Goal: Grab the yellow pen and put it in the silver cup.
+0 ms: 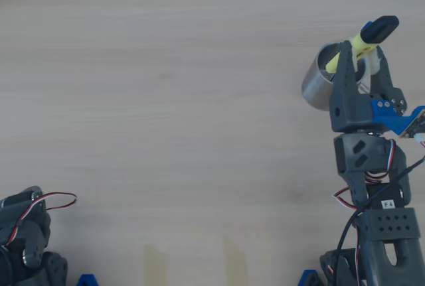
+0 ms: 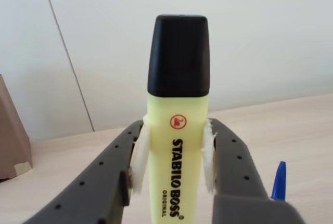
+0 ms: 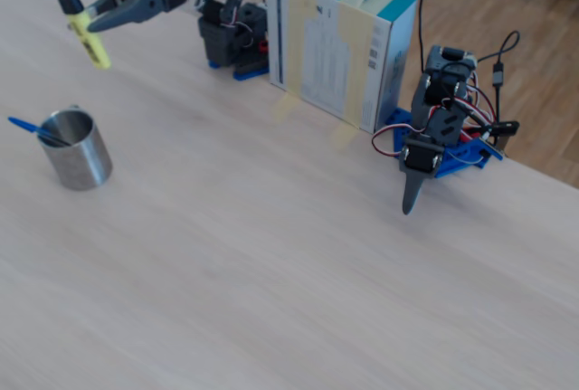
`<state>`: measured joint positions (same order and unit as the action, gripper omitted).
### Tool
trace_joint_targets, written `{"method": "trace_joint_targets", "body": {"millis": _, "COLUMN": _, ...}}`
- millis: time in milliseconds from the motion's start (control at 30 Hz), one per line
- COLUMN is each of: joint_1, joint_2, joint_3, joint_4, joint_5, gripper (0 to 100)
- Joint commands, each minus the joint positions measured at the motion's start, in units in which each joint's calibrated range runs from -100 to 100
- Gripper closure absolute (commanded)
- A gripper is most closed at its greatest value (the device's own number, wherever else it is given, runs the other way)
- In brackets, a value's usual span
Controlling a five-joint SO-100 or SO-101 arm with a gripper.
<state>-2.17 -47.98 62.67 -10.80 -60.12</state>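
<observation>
The yellow pen (image 1: 359, 42) is a chunky highlighter with a black cap, clamped in my gripper (image 1: 362, 54). In the overhead view its lower end lies over the mouth of the silver cup (image 1: 316, 84) and its cap points up and right. In the wrist view the pen (image 2: 177, 151) stands upright between the padded jaws of the gripper (image 2: 176, 130). In the fixed view the gripper (image 3: 95, 19) holds the pen (image 3: 90, 39) tilted, well above the cup (image 3: 80, 160).
A thin blue ballpoint pen (image 3: 27, 128) leans in the cup; its tip shows in the wrist view (image 2: 279, 181). A second arm (image 3: 436, 141) rests at the table edge, beside a taped cardboard box (image 3: 339, 46). Its parts also show in the overhead view (image 1: 23, 233).
</observation>
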Motion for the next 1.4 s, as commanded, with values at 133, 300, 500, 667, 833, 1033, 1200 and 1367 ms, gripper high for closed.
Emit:
{"method": "trace_joint_targets", "body": {"millis": 133, "joint_1": 3.9, "joint_2": 3.1, "joint_3": -6.7, "joint_4": -1.2, "joint_5": 0.3, "gripper": 87}}
{"method": "trace_joint_targets", "body": {"millis": 300, "joint_1": 3.9, "joint_2": 6.2, "joint_3": -8.4, "joint_4": -1.2, "joint_5": 0.4, "gripper": 87}}
{"method": "trace_joint_targets", "body": {"millis": 500, "joint_1": 3.8, "joint_2": 10.6, "joint_3": -10.0, "joint_4": -1.2, "joint_5": 0.4, "gripper": 87}}
{"method": "trace_joint_targets", "body": {"millis": 667, "joint_1": 3.7, "joint_2": 14.3, "joint_3": -12.4, "joint_4": -1.2, "joint_5": 0.4, "gripper": 87}}
{"method": "trace_joint_targets", "body": {"millis": 833, "joint_1": 3.3, "joint_2": 18.8, "joint_3": -15.5, "joint_4": -1.2, "joint_5": 0.4, "gripper": 87}}
{"method": "trace_joint_targets", "body": {"millis": 1033, "joint_1": 3.7, "joint_2": 23.6, "joint_3": -19.2, "joint_4": -1.2, "joint_5": 0.4, "gripper": 87}}
{"method": "trace_joint_targets", "body": {"millis": 1200, "joint_1": 3.9, "joint_2": 26.3, "joint_3": -21.1, "joint_4": -1.2, "joint_5": 0.4, "gripper": 87}}
{"method": "trace_joint_targets", "body": {"millis": 1367, "joint_1": 3.9, "joint_2": 29.6, "joint_3": -22.6, "joint_4": -1.2, "joint_5": 0.4, "gripper": 87}}
